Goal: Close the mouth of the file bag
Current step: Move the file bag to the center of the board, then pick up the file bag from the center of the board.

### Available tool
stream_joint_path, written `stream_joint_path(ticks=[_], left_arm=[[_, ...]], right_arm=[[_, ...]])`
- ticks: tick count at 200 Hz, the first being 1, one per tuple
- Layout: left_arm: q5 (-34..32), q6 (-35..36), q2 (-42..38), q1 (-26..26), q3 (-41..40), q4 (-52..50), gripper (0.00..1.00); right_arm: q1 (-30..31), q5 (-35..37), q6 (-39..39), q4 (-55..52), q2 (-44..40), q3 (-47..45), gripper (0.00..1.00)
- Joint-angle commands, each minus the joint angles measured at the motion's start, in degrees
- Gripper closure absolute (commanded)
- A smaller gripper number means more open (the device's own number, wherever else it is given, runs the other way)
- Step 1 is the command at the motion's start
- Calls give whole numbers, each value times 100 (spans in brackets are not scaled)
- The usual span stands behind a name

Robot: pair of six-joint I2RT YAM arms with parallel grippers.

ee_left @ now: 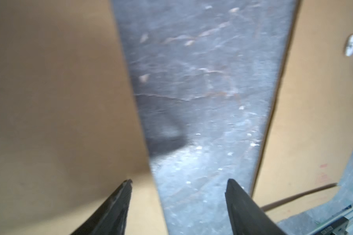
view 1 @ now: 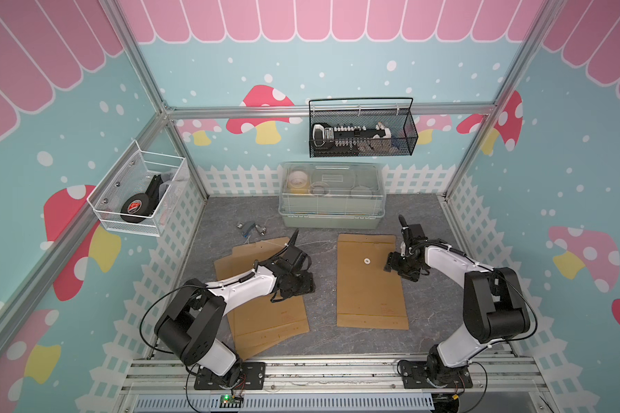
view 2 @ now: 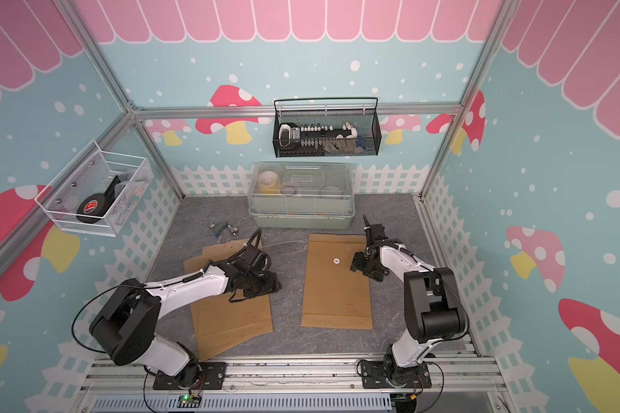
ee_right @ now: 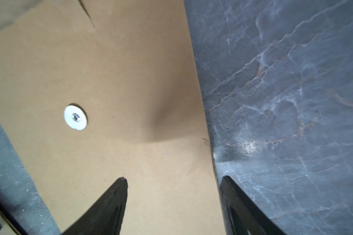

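The file bag (view 1: 369,286) lies flat on the grey desk (view 1: 323,314), white button (view 1: 367,260) facing up. The right jaws stand open over its side edge, gripping nothing. The left jaws, also open and empty, hover at the edge of a neighbouring stack of bags (view 1: 269,318).

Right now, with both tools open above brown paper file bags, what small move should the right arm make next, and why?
Probably slide the right tool toward the far-end flap of the flat brown paper file bag: it hangs open and empty at the bag's edge near the white round button.
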Motion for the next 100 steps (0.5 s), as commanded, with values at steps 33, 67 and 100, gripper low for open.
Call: stream_joint_path(ticks=[33, 67, 100], left_arm=[[302, 85, 1814, -612, 2065, 422, 24], [517, 24, 2491, -683, 2500, 395, 22], [596, 27, 2585, -770, 2299, 418, 22]], right_arm=[[-59, 88, -363, -108, 64, -208, 27], [-68, -91, -508, 176, 104, -510, 28], [-66, -1325, -632, 809, 8, -807, 32]])
